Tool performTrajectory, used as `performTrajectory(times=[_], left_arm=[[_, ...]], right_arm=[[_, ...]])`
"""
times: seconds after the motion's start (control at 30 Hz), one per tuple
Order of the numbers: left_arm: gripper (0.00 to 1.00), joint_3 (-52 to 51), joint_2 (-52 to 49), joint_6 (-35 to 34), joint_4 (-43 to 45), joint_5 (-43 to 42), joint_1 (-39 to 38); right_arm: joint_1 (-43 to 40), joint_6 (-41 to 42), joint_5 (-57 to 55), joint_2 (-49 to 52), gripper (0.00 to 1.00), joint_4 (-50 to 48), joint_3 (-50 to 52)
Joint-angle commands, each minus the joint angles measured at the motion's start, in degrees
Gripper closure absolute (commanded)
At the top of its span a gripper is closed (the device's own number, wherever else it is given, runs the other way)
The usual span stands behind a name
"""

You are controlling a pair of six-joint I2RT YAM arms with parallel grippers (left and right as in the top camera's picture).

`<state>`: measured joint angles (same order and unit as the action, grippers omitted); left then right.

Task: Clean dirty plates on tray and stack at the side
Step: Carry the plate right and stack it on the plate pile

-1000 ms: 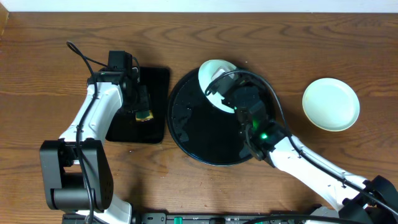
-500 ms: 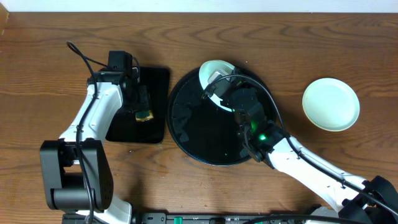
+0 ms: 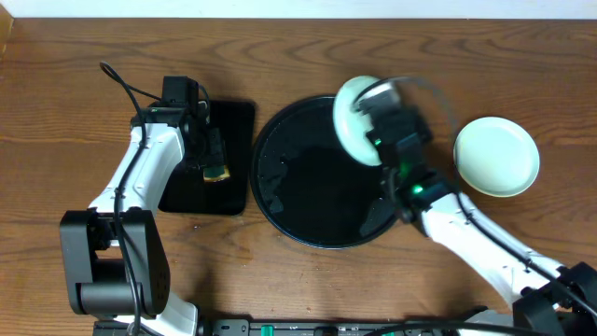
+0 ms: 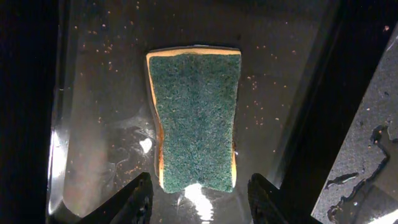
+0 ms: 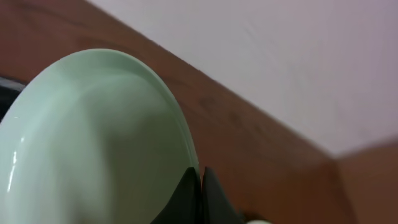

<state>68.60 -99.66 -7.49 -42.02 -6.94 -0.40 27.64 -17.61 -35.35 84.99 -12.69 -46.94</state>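
Observation:
My right gripper (image 3: 378,119) is shut on the rim of a pale blue-green plate (image 3: 353,119) and holds it lifted and tilted on edge over the back right of the round black tray (image 3: 298,201). In the right wrist view the plate (image 5: 93,143) fills the left side, its rim pinched between my fingers (image 5: 200,180). A second pale plate (image 3: 496,156) lies flat on the table to the right. My left gripper (image 4: 199,199) is open just above a green and yellow sponge (image 4: 196,118).
The sponge (image 3: 216,172) lies in a small rectangular black tray (image 3: 233,149) left of the round tray. The rectangular tray floor is wet with brown specks. The wall runs along the table's back edge.
My right gripper has swung the plate it already held up over the tray's back to the right, turning it on edge. The left arm has not moved.

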Motion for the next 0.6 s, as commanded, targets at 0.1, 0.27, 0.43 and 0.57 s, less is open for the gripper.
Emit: performTrajectory(times=[0.1, 0.27, 0.43, 0.57], left_arm=[[0.5, -0.57, 0.42, -0.13, -0.2, 0.13, 0.0], [0.5, -0.57, 0.42, -0.13, -0.17, 0.13, 0.0], [0.5, -0.57, 0.42, -0.13, -0.17, 0.13, 0.0], [0.5, -0.57, 0.42, -0.13, -0.2, 0.13, 0.0]], right_arm=[[-8.76, 15.06, -0.09, -1.44, 0.99, 1.44, -1.53], [-17.07, 22.21, 4.42, -1.44, 0.99, 6.73, -1.86], [-26.62, 27.15, 10.6, -1.44, 0.99, 10.56, -1.9], [-32.63, 31.34, 14.45, -1.44, 0.99, 15.26, -2.64]])
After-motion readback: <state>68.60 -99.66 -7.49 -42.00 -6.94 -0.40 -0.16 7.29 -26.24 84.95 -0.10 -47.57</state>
